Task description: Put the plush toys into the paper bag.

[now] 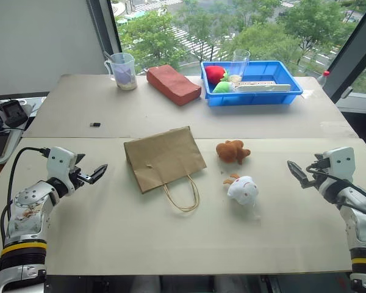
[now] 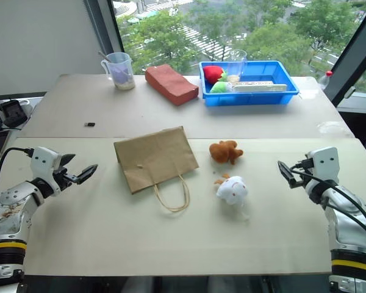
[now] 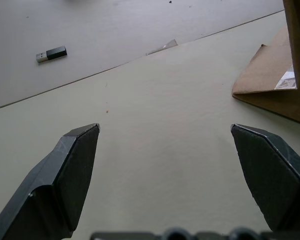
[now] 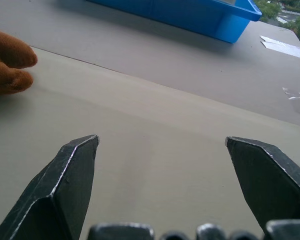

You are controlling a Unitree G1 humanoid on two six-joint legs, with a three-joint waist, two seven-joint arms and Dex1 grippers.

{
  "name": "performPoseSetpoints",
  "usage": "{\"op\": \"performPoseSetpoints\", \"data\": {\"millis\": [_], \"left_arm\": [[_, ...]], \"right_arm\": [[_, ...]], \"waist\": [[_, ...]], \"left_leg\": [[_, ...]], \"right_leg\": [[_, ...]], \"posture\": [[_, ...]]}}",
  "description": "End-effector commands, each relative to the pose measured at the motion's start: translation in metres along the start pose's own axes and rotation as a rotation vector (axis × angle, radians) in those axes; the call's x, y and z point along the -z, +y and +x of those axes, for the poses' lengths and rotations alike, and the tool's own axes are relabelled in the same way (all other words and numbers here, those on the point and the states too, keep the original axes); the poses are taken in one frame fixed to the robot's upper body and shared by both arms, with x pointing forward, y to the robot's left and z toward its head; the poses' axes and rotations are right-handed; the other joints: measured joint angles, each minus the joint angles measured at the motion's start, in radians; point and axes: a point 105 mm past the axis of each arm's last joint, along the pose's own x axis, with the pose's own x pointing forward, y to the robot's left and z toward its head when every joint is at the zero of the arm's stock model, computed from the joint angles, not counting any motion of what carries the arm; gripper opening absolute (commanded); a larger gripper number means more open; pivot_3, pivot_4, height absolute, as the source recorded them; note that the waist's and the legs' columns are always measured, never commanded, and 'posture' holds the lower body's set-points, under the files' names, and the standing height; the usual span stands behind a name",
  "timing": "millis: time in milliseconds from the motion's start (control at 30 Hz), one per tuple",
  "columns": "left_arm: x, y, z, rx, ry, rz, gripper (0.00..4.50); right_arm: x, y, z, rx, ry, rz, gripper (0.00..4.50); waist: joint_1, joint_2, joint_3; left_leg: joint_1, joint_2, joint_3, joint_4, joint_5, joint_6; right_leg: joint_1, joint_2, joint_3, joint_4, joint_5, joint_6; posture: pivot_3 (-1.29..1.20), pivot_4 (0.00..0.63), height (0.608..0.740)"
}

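Matt kraft paper bag (image 1: pixel 163 158), fuzzy cloth plush toys (image 1: pixel 233 151), glossy plastic tray (image 1: pixel 251 91).

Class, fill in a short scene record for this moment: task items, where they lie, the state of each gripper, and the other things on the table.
bag: paper bag lies flat mid-table, handles toward the robot
toy 1: orange-brown plush toy on the table, right of the bag
toy 2: white plush toy nearer the robot, apart from the bag
left gripper: open, empty
right gripper: open, empty
far side: blue tray, reddish block, measuring cup
progress: neither toy bagged yet
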Motion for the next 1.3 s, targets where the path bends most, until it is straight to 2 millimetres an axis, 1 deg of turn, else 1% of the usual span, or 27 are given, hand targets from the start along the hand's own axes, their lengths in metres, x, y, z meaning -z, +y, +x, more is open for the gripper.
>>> {"op": "performPoseSetpoints", "data": {"millis": [33,67,133,167,233,333,367,433,533,633,700,833,867,933,1067,1267,1300], "left_arm": [[-0.019,0.004,-0.001,0.013,-0.045,0.057,4.48],[-0.028,0.005,-0.002,0.038,-0.054,0.08,4.48],[-0.052,-0.001,-0.005,0.131,-0.094,0.112,4.48],[-0.061,-0.006,-0.005,0.177,-0.107,0.121,4.48],[-0.083,-0.023,-0.007,0.302,-0.14,0.16,4.48],[-0.108,-0.062,-0.01,0.518,-0.158,0.264,4.48],[-0.112,-0.079,-0.011,0.603,-0.158,0.318,4.48],[-0.116,-0.106,-0.012,0.727,-0.159,0.399,4.48],[-0.114,-0.143,-0.009,0.89,-0.178,0.514,4.48],[-0.103,-0.171,-0.005,1.014,-0.185,0.614,4.48],[-0.093,-0.184,-0.003,1.078,-0.185,0.678,4.48],[-0.075,-0.2,0.005,1.159,-0.191,0.799,4.48],[-0.069,-0.202,0.01,1.17,-0.188,0.831,4.48],[-0.061,-0.206,0.017,1.184,-0.195,0.869,4.48],[-0.056,-0.22,0.022,1.239,-0.23,0.879,4.48],[-0.045,-0.236,0.027,1.313,-0.206,0.905,4.48],[-0.045,-0.236,0.028,1.316,-0.203,0.911,3.95]], "right_arm": [[-0.025,-0.004,-0.001,0.011,-0.083,-0.019,4.5],[-0.032,-0.002,0.001,-0.011,-0.096,-0.028,4.5],[-0.047,0.006,0.003,-0.087,-0.12,-0.067,4.5],[-0.053,0.01,0.003,-0.123,-0.129,-0.08,4.5],[-0.068,0.023,0.003,-0.209,-0.153,-0.099,4.5],[-0.088,0.046,-0.003,-0.349,-0.184,-0.108,4.5],[-0.093,0.055,-0.006,-0.397,-0.187,-0.103,4.5],[-0.096,0.072,-0.011,-0.484,-0.182,-0.106,4.5],[-0.097,0.1,-0.022,-0.625,-0.167,-0.12,4.5],[-0.098,0.126,-0.034,-0.746,-0.16,-0.122,4.5],[-0.097,0.14,-0.042,-0.804,-0.158,-0.125,4.5],[-0.099,0.156,-0.05,-0.866,-0.16,-0.118,4.5],[-0.101,0.161,-0.052,-0.879,-0.166,-0.12,4.5],[-0.104,0.167,-0.056,-0.895,-0.173,-0.122,4.5],[-0.106,0.175,-0.063,-0.918,-0.167,-0.111,4.5],[-0.097,0.173,-0.065,-0.917,-0.142,-0.114,4.5],[-0.096,0.172,-0.065,-0.915,-0.141,-0.115,4.5]], "waist": [[0.0,0.0,0.0],[-0.001,0.0,0.0],[-0.001,0.0,0.0],[-0.001,0.0,0.0],[0.0,0.0,0.0],[0.004,0.0,0.0],[0.006,0.0,0.0],[0.009,0.0,0.0],[0.015,0.0,0.0],[0.019,0.0,0.0],[0.022,0.0,0.0],[0.023,0.0,0.001],[0.023,0.0,0.001],[0.026,0.0,0.001],[0.026,0.0,0.001],[0.031,0.0,0.001],[0.031,0.0,0.001]], "left_leg": [[0.0,0.0,0.0,0.0,0.0,0.0],[0.0,0.0,0.0,0.0,0.0,0.0],[0.0,0.0,0.0,0.0,0.0,0.0],[0.0,0.0,0.0,0.0,0.0,0.0],[0.0,0.0,0.0,0.0,0.0,0.0],[-0.001,0.0,-0.001,0.0,0.0,0.0],[-0.001,0.0,-0.001,0.0,0.0,0.0],[-0.001,0.0,-0.002,0.0,0.0,0.0],[-0.001,-0.001,-0.001,0.0,0.0,0.0],[-0.002,-0.001,-0.002,0.001,0.0,0.0],[-0.002,-0.001,-0.002,0.002,0.0,0.0],[-0.003,-0.001,-0.003,0.005,0.0,0.001],[-0.003,-0.001,-0.003,0.006,0.0,0.001],[-0.003,-0.001,-0.003,0.008,0.0,0.001],[-0.007,-0.002,-0.006,0.014,-0.002,0.004],[-0.011,-0.003,-0.009,0.017,-0.003,0.005],[-0.011,-0.003,-0.009,0.017,-0.003,0.005]], "right_leg": [[0.0,0.0,0.0,0.0,0.0,0.0],[0.0,0.0,0.0,0.0,0.0,0.0],[0.0,0.0,0.0,0.0,0.0,0.0],[0.0,0.0,0.0,0.0,0.0,0.0],[0.0,0.0,0.0,0.0,0.0,0.0],[0.0,0.0,0.0,0.0,0.0,0.0],[0.0,0.0,0.0,0.0,0.0,0.0],[0.0,0.0,0.0,0.0,0.0,0.0],[0.0,0.0,0.0,0.0,0.0,0.0],[0.0,0.0,0.0,0.0,0.0,0.0],[0.0,0.0,0.0,0.0,0.0,0.0],[0.0,0.0,0.0,0.0,-0.001,0.0],[0.0,0.0,0.0,-0.001,-0.001,0.0],[0.0,0.0,0.0,-0.001,-0.001,0.0],[0.0,0.001,0.0,0.0,-0.001,0.0],[0.0,0.001,0.0,0.0,-0.001,0.0],[0.0,0.001,0.0,0.0,-0.001,0.0]], "posture": [[0.0,0.15,0.74],[0.0,0.15,0.74],[0.0,0.15,0.74],[0.0,0.15,0.74],[0.0,0.15,0.74],[0.0,0.15,0.74],[0.0,0.15,0.74],[0.0,0.15,0.74],[0.0,0.15,0.74],[0.0,0.15,0.74],[0.0,0.15,0.74],[0.0,0.15,0.74],[0.0,0.15,0.74],[0.0,0.15,0.74],[0.0,0.15,0.74],[0.0,0.15,0.74],[0.0,0.15,0.74]]}}
